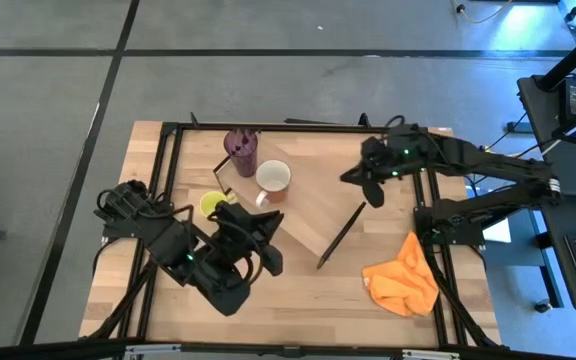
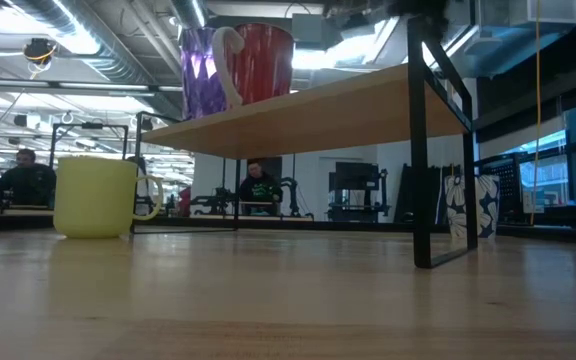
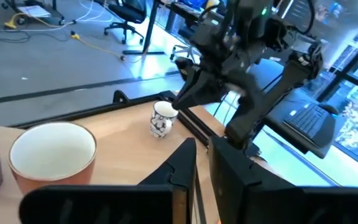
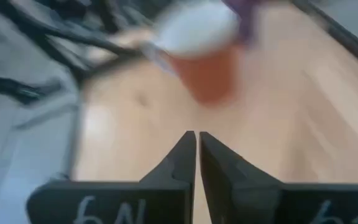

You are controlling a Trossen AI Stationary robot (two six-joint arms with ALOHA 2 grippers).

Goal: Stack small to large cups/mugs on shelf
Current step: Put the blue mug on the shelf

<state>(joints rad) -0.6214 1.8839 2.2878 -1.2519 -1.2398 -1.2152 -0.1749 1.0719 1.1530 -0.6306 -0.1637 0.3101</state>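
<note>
Taking the shelf (image 1: 298,215) as landmark: at its near left end the left gripper (image 3: 201,163) is held with its fingers nearly together, nothing between them. The yellow-green mug (image 1: 211,205) stands just off that end on the table below. On the shelf, farther along, the brownish mug (image 1: 273,180) is set beside the purple tumbler (image 1: 240,150). At the far right end the right gripper (image 4: 196,152) is seen with fingers together and empty; the small white-grey mug (image 3: 161,118) appears to stand just below it.
</note>
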